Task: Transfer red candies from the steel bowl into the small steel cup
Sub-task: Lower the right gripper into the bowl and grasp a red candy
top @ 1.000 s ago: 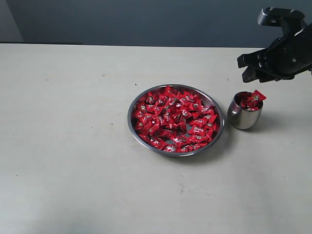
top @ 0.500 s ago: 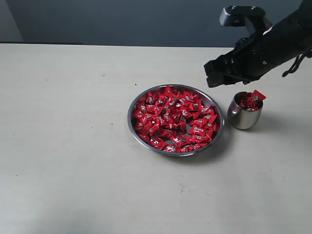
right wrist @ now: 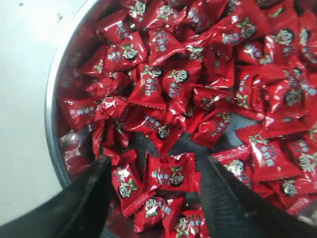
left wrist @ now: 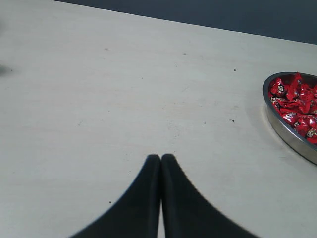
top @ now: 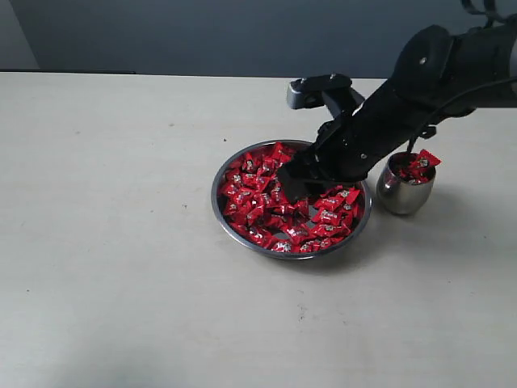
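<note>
The steel bowl (top: 242,234) sits mid-table, heaped with red candies (top: 258,190). To its right stands the small steel cup (top: 404,196), filled to the rim with red candies (top: 418,166). My right gripper (top: 292,187) reaches across the bowl from the right and is still above the sweets. In the right wrist view the right gripper (right wrist: 154,171) is part open, its fingers (right wrist: 89,193) above a few red candies (right wrist: 171,176) near the bowl's rim (right wrist: 52,124). My left gripper (left wrist: 161,157) is shut and empty over bare table, left of the bowl (left wrist: 290,136).
A dark wall (top: 202,32) runs behind the table's far edge. Pale bare tabletop (top: 105,202) stretches left of the bowl and in front of it. The right arm (top: 436,73) passes just above and behind the cup.
The right arm has swung left from above the cup and dropped lower over the bowl, its part-open gripper now above the candies. Bowl and cup have not moved.
</note>
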You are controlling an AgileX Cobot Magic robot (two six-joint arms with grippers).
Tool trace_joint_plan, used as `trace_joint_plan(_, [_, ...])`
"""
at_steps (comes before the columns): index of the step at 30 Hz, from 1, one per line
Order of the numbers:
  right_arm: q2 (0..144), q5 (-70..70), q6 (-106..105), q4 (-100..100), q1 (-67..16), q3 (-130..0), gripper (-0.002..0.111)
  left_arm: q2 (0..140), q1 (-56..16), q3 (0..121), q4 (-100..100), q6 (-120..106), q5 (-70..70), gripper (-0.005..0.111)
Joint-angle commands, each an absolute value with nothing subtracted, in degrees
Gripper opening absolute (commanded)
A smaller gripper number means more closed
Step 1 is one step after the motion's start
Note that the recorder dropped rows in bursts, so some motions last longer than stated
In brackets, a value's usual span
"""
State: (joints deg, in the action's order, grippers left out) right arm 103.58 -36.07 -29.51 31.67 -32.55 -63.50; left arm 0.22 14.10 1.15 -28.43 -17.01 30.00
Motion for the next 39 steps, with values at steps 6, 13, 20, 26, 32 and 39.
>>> trace_joint_plan(6, [110.16,-31.46,-29.98,32.06,-33.42,-63.96,0.053,0.0,14.2,1.05,-28.36,-16.92,29.81,0.0])
trace_joint_plan(13, [113.38,-35.73,-29.98,33.09,-33.69,-69.95,0.053,0.0,14.2,1.05,-28.25,-16.92,29.91,0.0])
trace_joint_plan(20, [115.13,-37.11,-29.98,34.37,-35.54,-74.29,0.053,0.0,14.2,1.05,-28.25,-16.92,29.91,0.0])
trace_joint_plan(26, [115.69,-37.44,-29.98,33.97,-39.37,-74.86,0.053,0.0,14.2,1.05,-28.25,-16.92,29.91,0.0])
trace_joint_plan(32, [119.5,-36.3,-29.73,31.02,-40.62,-75.11,0.052,0.0,14.2,1.05,-28.25,-16.92,29.91,0.0])
trace_joint_plan(39, [116.86,-37.17,-25.6,24.91,-40.62,-75.11,0.0,0.0,14.2,1.05,-28.25,-16.92,29.91,0.0])
